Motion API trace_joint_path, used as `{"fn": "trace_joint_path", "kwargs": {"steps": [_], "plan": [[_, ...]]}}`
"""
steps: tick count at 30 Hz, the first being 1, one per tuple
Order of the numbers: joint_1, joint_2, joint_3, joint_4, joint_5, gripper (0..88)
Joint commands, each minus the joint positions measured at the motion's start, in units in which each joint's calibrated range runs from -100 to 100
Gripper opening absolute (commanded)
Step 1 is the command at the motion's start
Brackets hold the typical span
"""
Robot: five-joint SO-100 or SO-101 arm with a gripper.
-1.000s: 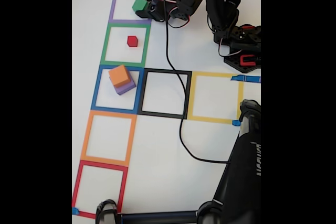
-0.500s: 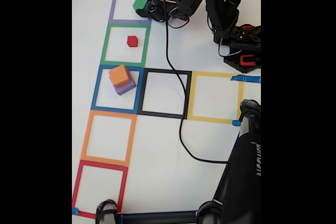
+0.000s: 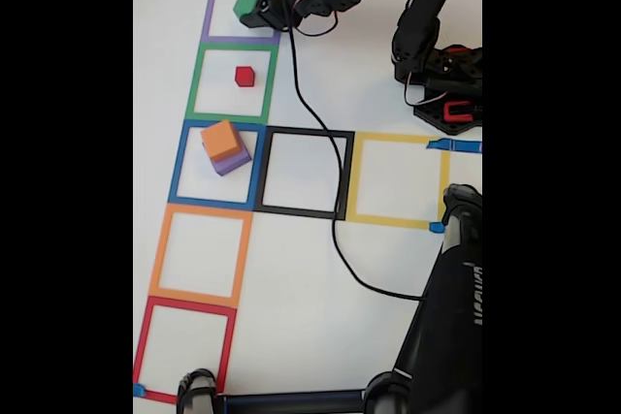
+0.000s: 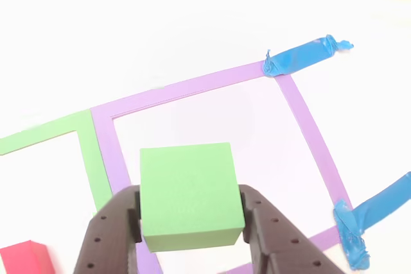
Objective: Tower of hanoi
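arm: stretched left in fixed view | fingers: clamped either side of green block

The green block was a plain, matte cube, clamped on two opposite sides between the dark fingers of the gripper. It hung level over the purple tape square, near that square's edge towards the green tape square. The red block, the smallest, sat alone on the table at about the middle of the green tape square, with none of its fellows touching it. The orange block lay stacked on the purple block, slightly offset so a purple edge showed, inside the blue tape square, which adjoined the green tape square.
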Motion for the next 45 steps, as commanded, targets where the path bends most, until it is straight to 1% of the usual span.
{"fn": "trace_joint_path", "kwargs": {"steps": [1,5,8,12,16,19,25,30,34,38,42,45], "plan": [[-1.2,-10.1,-16.9,31.6,0.0,4.5],[-3.6,-10.3,-37.2,55.3,0.0,4.6],[-6.7,-8.4,-51.5,68.8,0.0,4.8],[-11.4,-8.4,-61.9,78.6,0.0,4.8],[-15.4,-10.4,-67.4,85.5,0.0,4.8],[-18.6,-12.0,-69.9,89.4,0.0,4.8],[-25.5,-15.8,-69.9,93.8,0.0,4.9],[-32.8,-18.6,-67.3,93.3,0.0,5.1],[-38.0,-22.5,-59.6,88.6,0.0,5.1],[-43.0,-27.1,-46.2,78.3,0.0,5.1],[-46.9,-29.3,-32.8,64.8,0.0,5.1],[-48.8,-29.1,-23.1,52.8,0.0,5.1]]}}
